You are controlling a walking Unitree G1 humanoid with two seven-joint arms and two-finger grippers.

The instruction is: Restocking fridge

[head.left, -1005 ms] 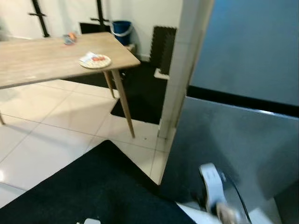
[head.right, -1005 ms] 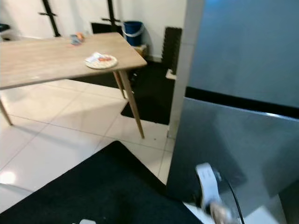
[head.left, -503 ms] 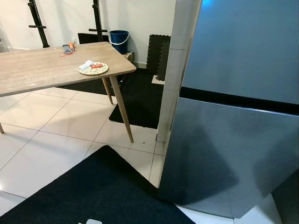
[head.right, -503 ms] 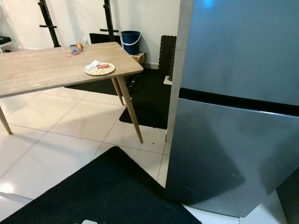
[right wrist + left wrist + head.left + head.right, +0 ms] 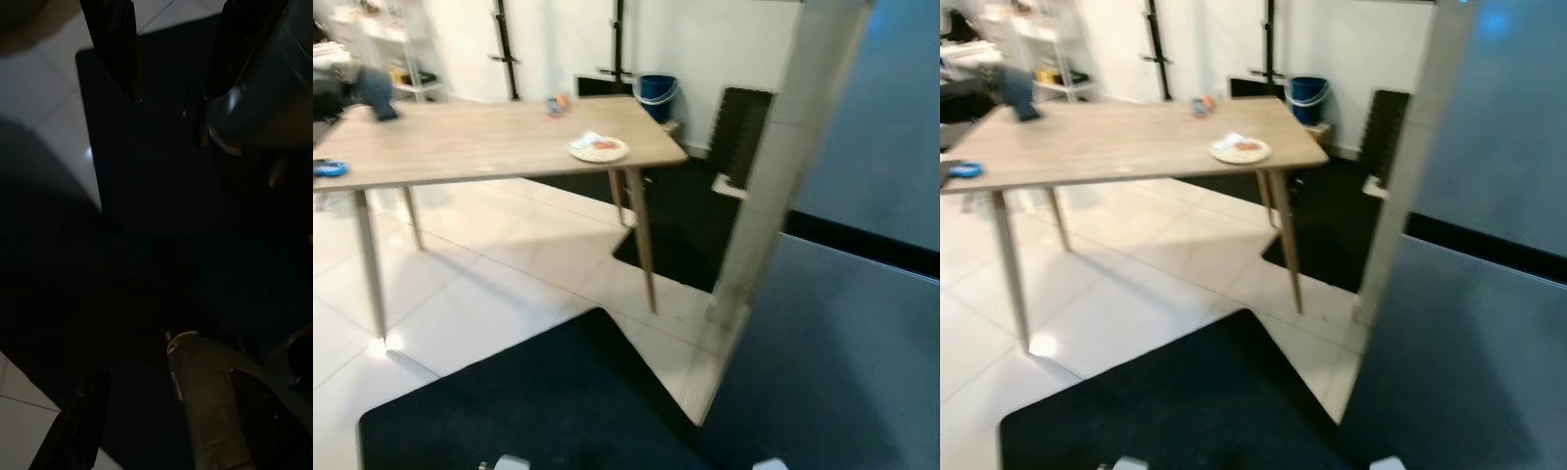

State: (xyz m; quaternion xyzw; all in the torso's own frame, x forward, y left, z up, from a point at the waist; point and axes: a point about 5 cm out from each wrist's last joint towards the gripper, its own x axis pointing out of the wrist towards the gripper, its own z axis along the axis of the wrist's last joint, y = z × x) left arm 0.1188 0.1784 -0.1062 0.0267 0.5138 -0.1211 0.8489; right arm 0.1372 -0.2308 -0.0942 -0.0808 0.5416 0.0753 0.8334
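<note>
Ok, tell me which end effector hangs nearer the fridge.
Right. The right end effector hangs over the black mat on the fridge side; the left end effector hangs on the far side, by the white tiles.

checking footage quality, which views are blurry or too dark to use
Left and right eye views: soft motion blur over the table, plate and fridge, still readable. Left wrist view: nearly black, only the left gripper, a pale patch of floor tile and a large greyish-brown rounded object show. Right wrist view: dim, with the right gripper over the dark mat.

A wooden table (image 5: pixel 489 142) on the white tiled floor (image 5: pixel 480 294) carries a plate (image 5: pixel 599 149); a black mat (image 5: pixel 538 406) lies nearer.
</note>
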